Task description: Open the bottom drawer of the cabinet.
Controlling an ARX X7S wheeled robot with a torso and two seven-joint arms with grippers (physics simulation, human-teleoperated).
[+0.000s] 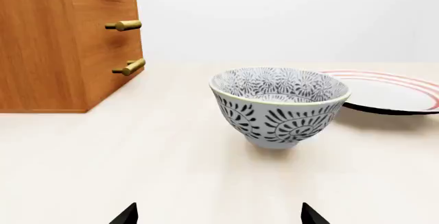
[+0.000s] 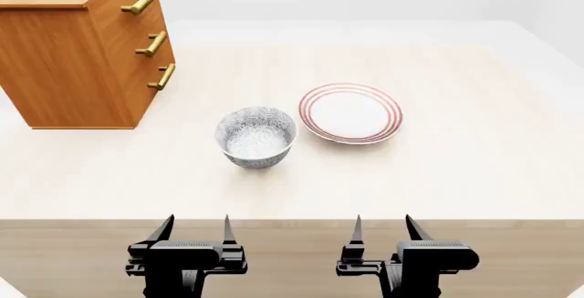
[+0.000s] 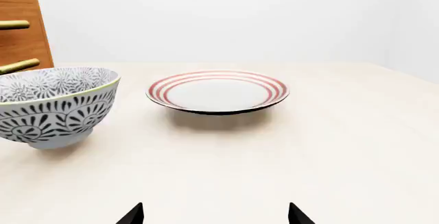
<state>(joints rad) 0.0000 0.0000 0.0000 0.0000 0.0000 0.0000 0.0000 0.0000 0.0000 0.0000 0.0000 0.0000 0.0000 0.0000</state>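
Pale wood table (image 2: 474, 168), plain white room behind. Cabinet (image 2: 73, 59) upper left of head view, three drawers shut; bottom drawer (image 2: 150, 93) lowest, gold handle (image 2: 165, 76) facing right. Bowl (image 2: 256, 136) center, plate (image 2: 351, 113) just right of it, apart. Left gripper (image 2: 194, 233) and right gripper (image 2: 382, 233) at bottom edge over the table's near edge, fingers spread, holding nothing, touching nothing. Bare table between grippers and bowl, and right of plate.
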